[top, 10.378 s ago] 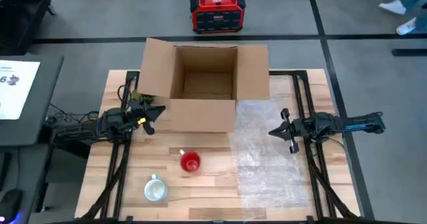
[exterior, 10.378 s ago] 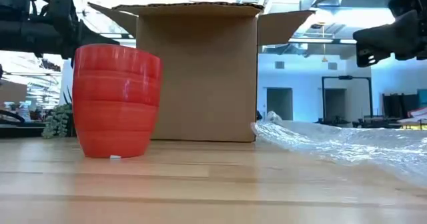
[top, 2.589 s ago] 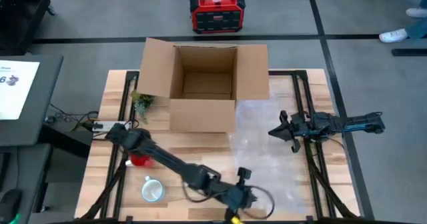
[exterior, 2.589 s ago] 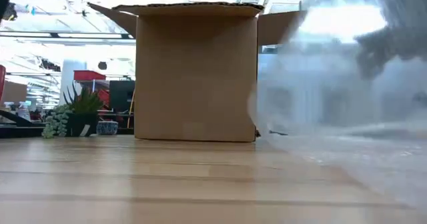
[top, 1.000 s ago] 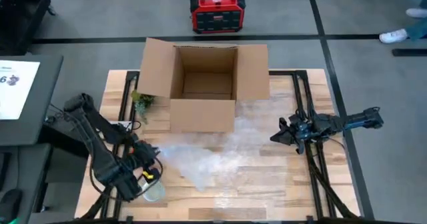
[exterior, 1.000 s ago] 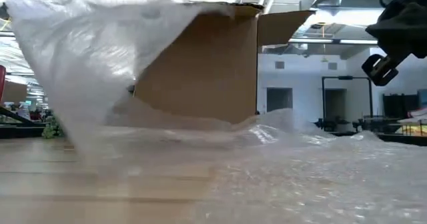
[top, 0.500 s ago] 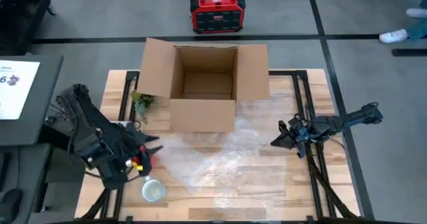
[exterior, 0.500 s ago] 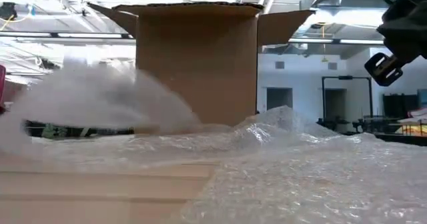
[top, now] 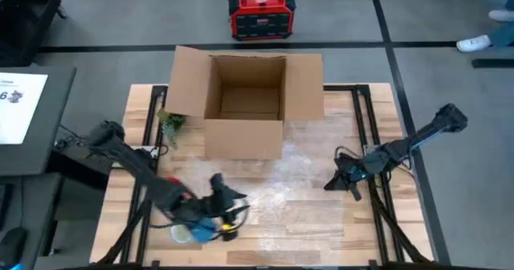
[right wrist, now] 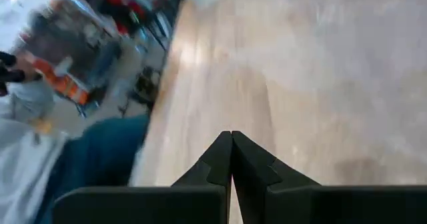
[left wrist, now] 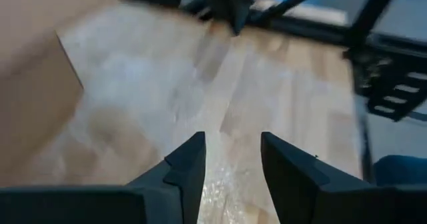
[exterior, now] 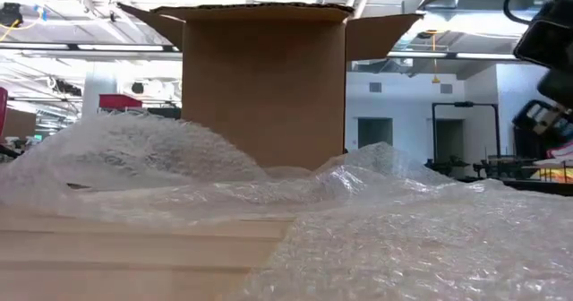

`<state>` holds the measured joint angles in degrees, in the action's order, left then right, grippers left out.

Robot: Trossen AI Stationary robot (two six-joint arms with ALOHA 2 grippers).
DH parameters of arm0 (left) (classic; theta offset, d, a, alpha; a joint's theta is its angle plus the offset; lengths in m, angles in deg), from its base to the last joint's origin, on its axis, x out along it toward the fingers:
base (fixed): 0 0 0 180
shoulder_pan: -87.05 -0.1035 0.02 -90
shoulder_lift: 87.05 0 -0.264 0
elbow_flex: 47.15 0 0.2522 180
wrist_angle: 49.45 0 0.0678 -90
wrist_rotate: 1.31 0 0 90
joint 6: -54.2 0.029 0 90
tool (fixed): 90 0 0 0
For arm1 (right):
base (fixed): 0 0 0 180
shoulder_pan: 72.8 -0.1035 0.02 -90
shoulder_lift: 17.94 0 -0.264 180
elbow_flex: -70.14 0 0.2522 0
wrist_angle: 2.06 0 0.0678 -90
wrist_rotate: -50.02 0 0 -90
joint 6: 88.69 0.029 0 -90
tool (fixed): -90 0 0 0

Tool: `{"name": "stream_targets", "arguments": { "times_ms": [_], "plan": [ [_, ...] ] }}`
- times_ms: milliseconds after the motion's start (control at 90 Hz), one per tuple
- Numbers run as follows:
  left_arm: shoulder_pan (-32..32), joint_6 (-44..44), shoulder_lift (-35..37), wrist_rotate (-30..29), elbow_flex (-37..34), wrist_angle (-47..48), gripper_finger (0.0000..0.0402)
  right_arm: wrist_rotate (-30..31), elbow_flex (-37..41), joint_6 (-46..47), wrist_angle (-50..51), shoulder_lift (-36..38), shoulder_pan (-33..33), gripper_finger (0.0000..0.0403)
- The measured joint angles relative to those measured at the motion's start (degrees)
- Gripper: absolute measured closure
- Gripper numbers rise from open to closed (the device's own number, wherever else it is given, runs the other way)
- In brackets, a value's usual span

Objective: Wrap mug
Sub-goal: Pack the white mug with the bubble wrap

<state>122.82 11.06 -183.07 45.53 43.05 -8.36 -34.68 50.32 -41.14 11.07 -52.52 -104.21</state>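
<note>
One sheet of clear, dimpled bubble wrap (exterior: 376, 238) lies nearest the low camera, heaped in soft folds across the pale wooden table (top: 321, 230). Two dark arms work over it. At the near left, the left gripper (top: 227, 209) sits low above the wrap, its two fingers (left wrist: 193, 163) parted with nothing between them. Just beside it a glimpse of a pale blue-white mug (top: 186, 232) shows, mostly hidden by the arm; a sliver of red shows at the low view's left edge. Toward the right edge, the right gripper (top: 341, 180) points down at the wrap, fingers (right wrist: 220, 159) pressed together, holding nothing that can be seen. Farthest back stands one open brown cardboard box (top: 245, 101), with one small green plant (top: 171, 123) beside it.
</note>
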Motion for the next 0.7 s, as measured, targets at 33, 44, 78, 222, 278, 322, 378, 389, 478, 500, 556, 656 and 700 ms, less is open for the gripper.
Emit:
{"name": "stream_targets", "arguments": {
  "times_ms": [33, 44, 78, 222, 278, 322, 378, 389, 478, 500, 556, 656, 700],
  "plan": [
    [-0.8, -0.3, -1.2, 0.9, 0.0, 0.1, 0.0279, 0.5, -0.6, 1.8, 1.2, -3.2, -1.2, 0.0403],
    [-1.0, -0.3, -1.5, 1.1, 0.0, 0.1, 0.0279, 0.6, -0.8, 2.3, 1.6, -4.1, -1.6, 0.0403],
    [-1.5, -0.3, -2.5, 1.5, 0.0, 0.3, 0.0280, 0.8, -1.2, 4.0, 2.7, -7.1, -2.5, 0.0403],
    [-2.4, 1.6, -3.4, 2.1, 0.0, 0.2, 0.0280, 1.0, -1.8, 13.0, 7.6, -18.0, -4.5, 0.0403],
    [-2.4, 2.1, -3.3, 2.1, 0.0, 0.2, 0.0280, 1.0, -3.0, 16.3, 9.8, -20.6, -4.6, 0.0403],
    [-2.4, 2.6, -3.0, 2.0, 0.0, 0.3, 0.0280, 1.0, -5.0, 18.3, 15.0, -21.9, -4.6, 0.0403],
    [-2.4, 3.0, -2.9, 2.0, 0.0, 0.3, 0.0280, 1.5, -8.0, 19.4, 23.3, -22.8, -4.5, 0.0403],
    [-2.4, 3.1, -2.8, 2.0, 0.0, 0.3, 0.0280, 1.7, -8.8, 19.5, 25.6, -22.9, -4.5, 0.0403],
    [-2.4, 3.8, -2.8, 1.9, 0.0, 0.5, 0.0280, 5.2, -15.3, 20.2, 45.3, -23.5, -3.9, 0.0403],
    [-2.4, 3.8, -2.8, 1.9, 0.0, 0.7, 0.0280, 6.4, -17.0, 20.5, 50.6, -23.8, -3.6, 0.0403],
    [-2.4, 3.4, -2.9, 2.0, 0.0, 0.8, 0.0280, 10.3, -21.9, 21.0, 56.6, -24.2, -3.3, 0.0403],
    [-2.3, 1.5, -2.8, 1.9, 0.0, 1.4, 0.0280, 15.1, -27.3, 20.6, 62.3, -24.1, -2.5, 0.0403],
    [-2.0, 1.0, -2.8, 1.9, 0.0, 1.9, 0.0280, 16.8, -29.3, 20.0, 62.3, -25.1, -2.3, 0.0403]
  ]
}}
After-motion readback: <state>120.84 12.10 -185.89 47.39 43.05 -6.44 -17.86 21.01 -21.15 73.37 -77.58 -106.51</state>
